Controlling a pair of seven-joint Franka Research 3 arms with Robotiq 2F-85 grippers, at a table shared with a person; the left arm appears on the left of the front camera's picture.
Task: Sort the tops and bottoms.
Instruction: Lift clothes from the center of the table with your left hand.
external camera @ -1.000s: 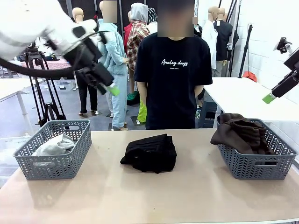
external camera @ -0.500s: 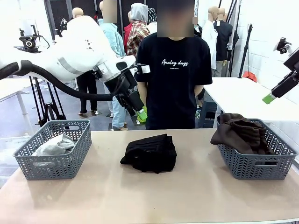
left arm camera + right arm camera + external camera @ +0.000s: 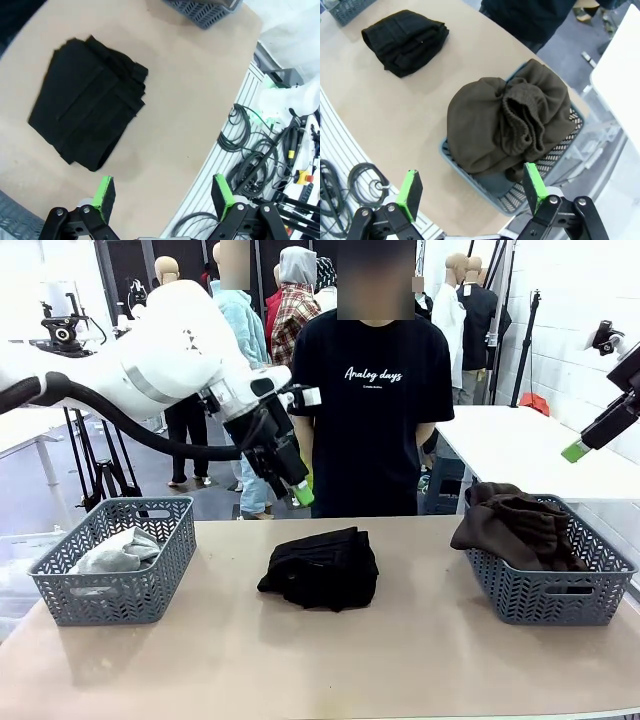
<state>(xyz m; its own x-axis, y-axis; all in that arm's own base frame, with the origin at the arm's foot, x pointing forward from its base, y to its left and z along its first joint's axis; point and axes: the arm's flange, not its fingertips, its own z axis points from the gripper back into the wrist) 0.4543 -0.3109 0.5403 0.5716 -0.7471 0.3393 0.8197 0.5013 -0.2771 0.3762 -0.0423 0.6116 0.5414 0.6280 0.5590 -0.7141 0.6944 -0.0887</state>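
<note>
black folded bottoms (image 3: 320, 568) flat on table (image 3: 420, 660), long side running left-right. left gripper (image 3: 297, 490) well above its left side, jaws spread, empty, so clearly nearer arm. right gripper (image 3: 578, 450) high and well off to its right, fingers also apart, empty.

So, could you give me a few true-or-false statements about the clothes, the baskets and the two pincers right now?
1. The folded black garment lies on the table between the two baskets. True.
2. The brown trousers sit in the left basket. False: they lie in the right basket; the left basket holds a grey garment.
3. The left pincer grips the black garment. False: it is open, above the table, holding nothing.
4. The right pincer is open and empty. True.
</note>
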